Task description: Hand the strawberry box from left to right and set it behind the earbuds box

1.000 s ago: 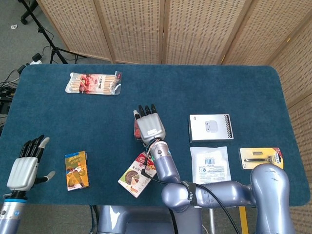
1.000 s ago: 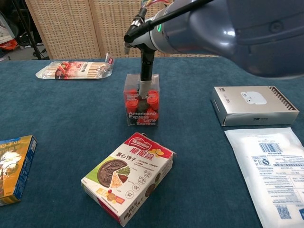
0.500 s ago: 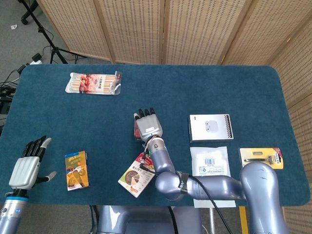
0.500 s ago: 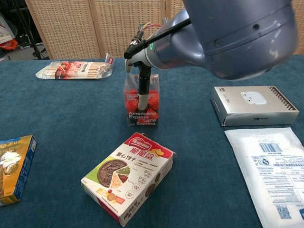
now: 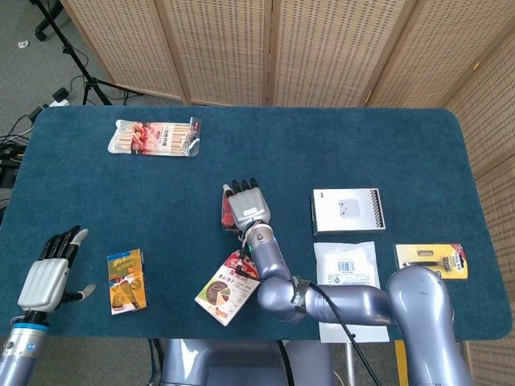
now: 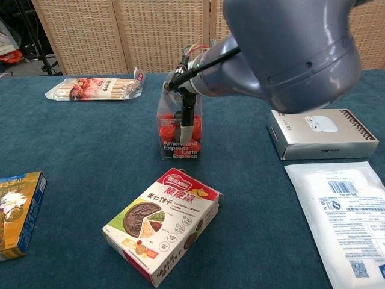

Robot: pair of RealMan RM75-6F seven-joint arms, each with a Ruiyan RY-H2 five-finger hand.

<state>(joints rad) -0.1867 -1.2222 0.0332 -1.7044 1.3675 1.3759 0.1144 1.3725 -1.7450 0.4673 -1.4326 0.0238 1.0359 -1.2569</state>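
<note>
**Right hand settling on the strawberry box at mid-table**

Head view. The strawberry box point(image 5: 228, 211) stands upright near the middle of the table point(image 5: 402, 153), well short of the far edge. The right hand point(image 5: 248, 207) lies over its top with fingers draped along it; whether they grip it or merely rest on it cannot be told. The left hand point(image 5: 50, 269) hovers at the near left corner, fingers apart, holding nothing. The earbuds box point(image 5: 348, 211) lies flat toward the right edge, apart from the strawberry box. No handover is under way, and the right hand's carry has not begun. The next move calls for a firm hold, a lift, and travel right and farther back, to the bare cloth between the earbuds box and the far edge. Compared with a second ago, the right forearm has swung in nearer the box, and the left hand has hardly moved.

Chest view. The arm's large housing fills the upper frame. One finger point(image 6: 187, 123) runs down the box's front face, shifted right of its earlier line. The box itself has not moved.
</note>
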